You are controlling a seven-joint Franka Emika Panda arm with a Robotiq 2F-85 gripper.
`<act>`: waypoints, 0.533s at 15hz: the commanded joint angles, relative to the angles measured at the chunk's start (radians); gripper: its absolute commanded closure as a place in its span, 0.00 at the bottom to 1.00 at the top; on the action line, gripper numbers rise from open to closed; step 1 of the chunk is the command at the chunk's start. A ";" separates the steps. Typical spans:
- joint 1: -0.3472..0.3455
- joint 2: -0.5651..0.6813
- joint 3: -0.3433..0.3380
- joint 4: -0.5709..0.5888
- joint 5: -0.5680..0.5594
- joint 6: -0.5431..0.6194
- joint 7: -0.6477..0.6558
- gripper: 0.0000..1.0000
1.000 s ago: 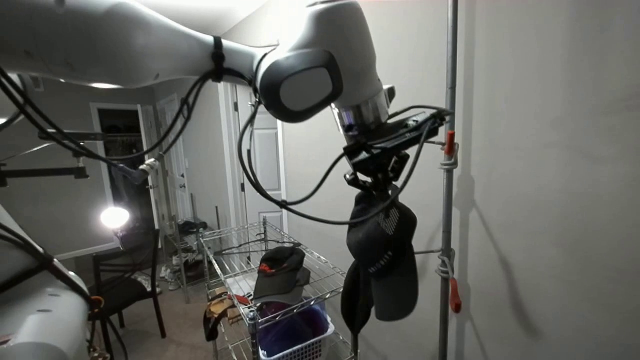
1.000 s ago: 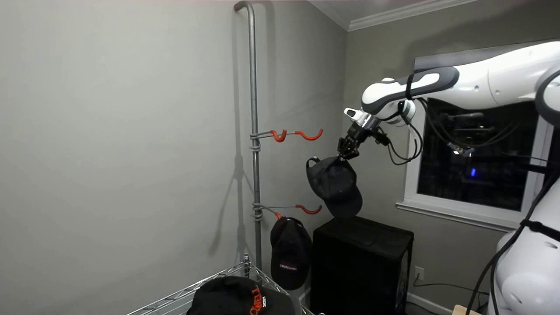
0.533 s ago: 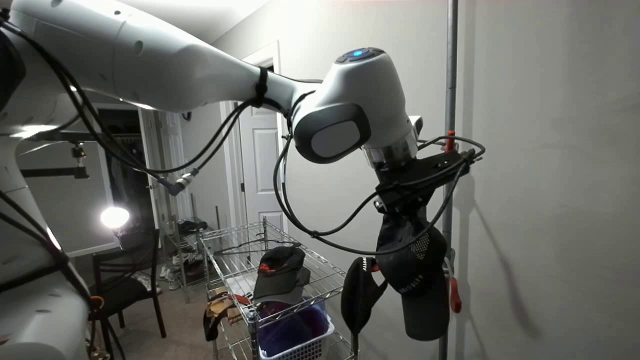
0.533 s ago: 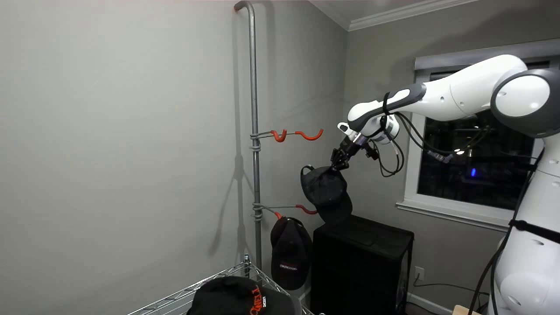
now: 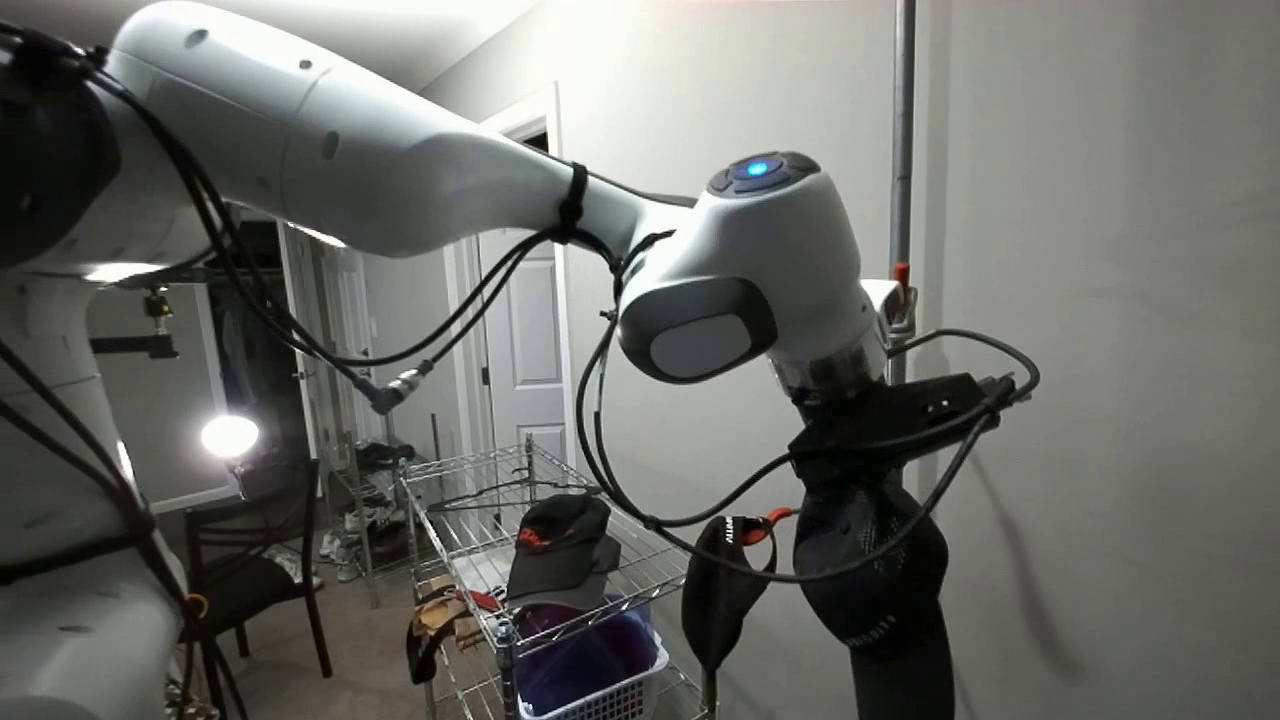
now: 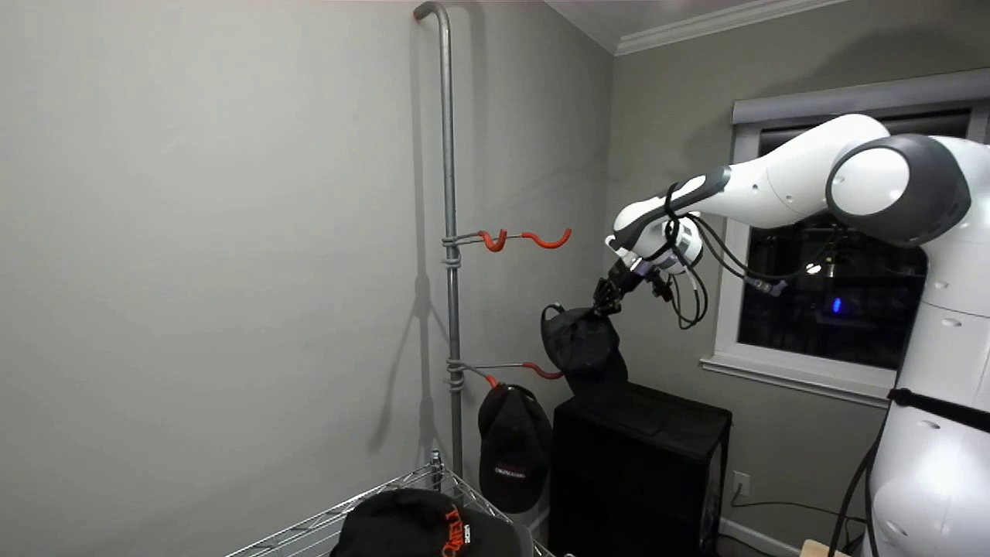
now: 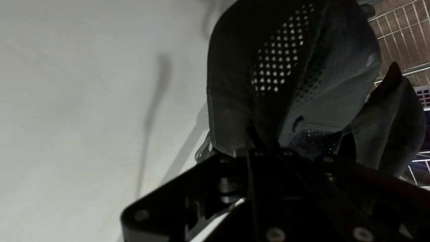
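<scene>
One black cap (image 6: 582,344) pinched near a lower red-tipped hook (image 6: 543,371)

The gripper (image 6: 599,309) is narrow, clamped on the cap's fabric; in the wrist view the pinch sits just by the perforated panel (image 7: 277,57). The cap hangs with its brim (image 5: 905,670) down and its strap loop (image 6: 554,306) free, facing the pole (image 6: 448,155) in an exterior view. There the hook's end runs up to the crown's edge; whether they touch cannot be told. A second cap (image 6: 512,456) hangs on the neighbouring hook (image 6: 492,381), and a black cabinet (image 6: 630,472) stands below.

As I judge it, the step in hand is steering a soft, hanging load among fixed obstacles. Move slowly and in short steps, letting any sway die out between them. Hold the pinch firm, since thin fabric may fold or slip. Turn the wrist sparingly: the brim could sweep into the second cap or the cabinet. Check depth in both exterior views, as each alone hides the gap to the hook. Mind the cable loop (image 5: 651,522), which crosses the cap in an exterior view and could snag.
</scene>
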 commanded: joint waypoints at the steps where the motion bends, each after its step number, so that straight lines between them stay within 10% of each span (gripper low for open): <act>1: -0.051 0.086 0.048 0.013 0.103 0.009 -0.067 1.00; 8: -0.093 0.173 0.103 0.020 0.142 0.152 -0.077 1.00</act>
